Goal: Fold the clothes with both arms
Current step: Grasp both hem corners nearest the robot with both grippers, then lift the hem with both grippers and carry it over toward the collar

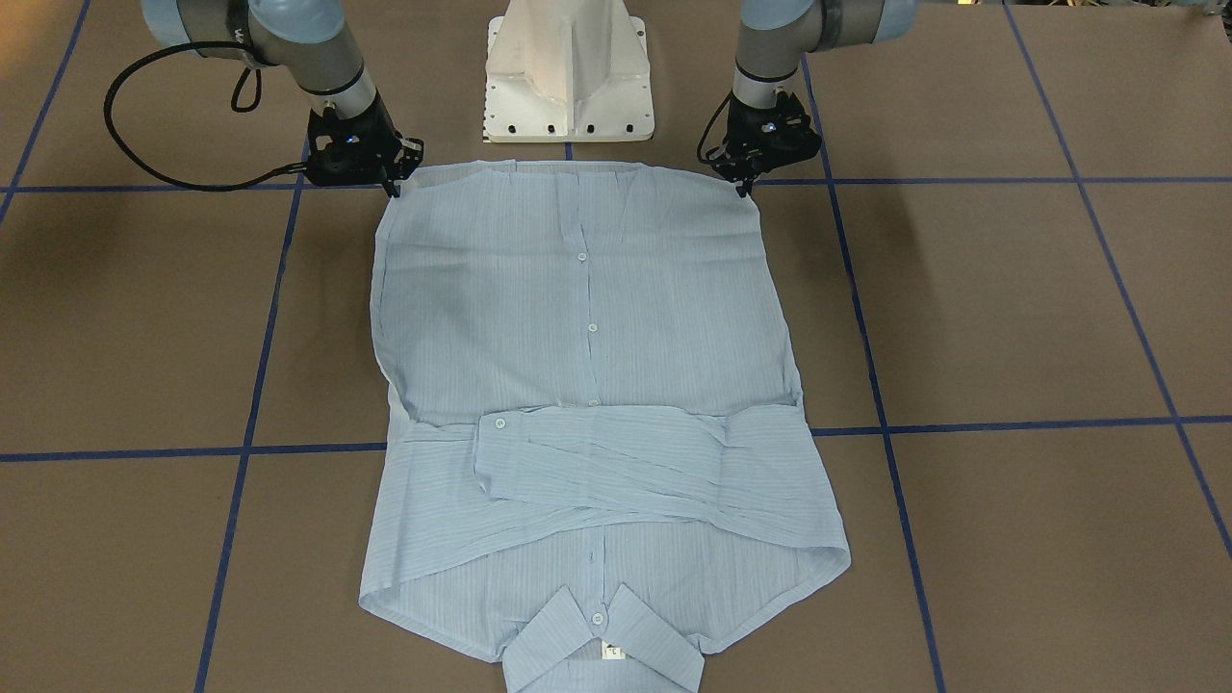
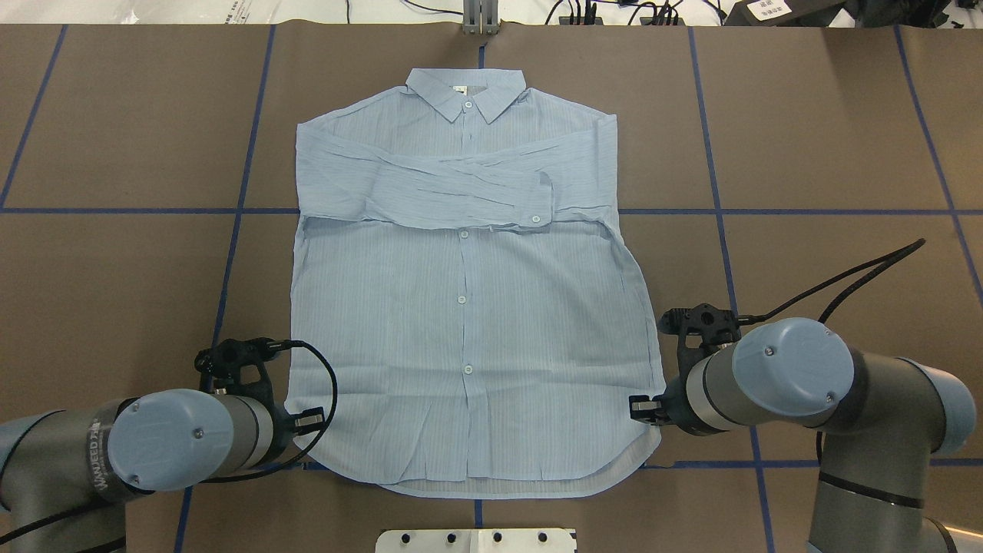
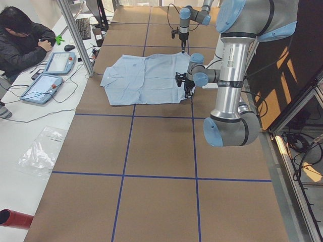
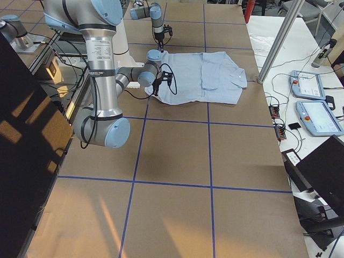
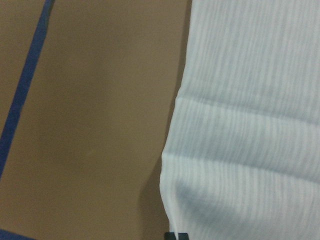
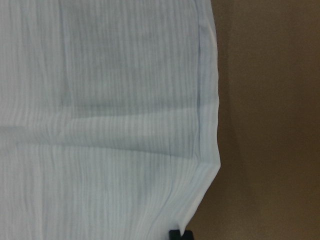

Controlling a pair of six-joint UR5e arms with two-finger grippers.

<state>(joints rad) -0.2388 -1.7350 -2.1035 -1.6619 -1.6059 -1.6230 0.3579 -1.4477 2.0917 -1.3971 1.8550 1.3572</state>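
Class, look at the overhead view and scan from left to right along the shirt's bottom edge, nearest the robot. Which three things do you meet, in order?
left gripper → shirt → right gripper

We are in a robotics lab: a brown table [image 3: 156, 146] gridded with blue tape [image 3: 123, 176], teach pendants [image 3: 41, 88] at ten o'clock beside a seated operator [image 3: 22, 43].
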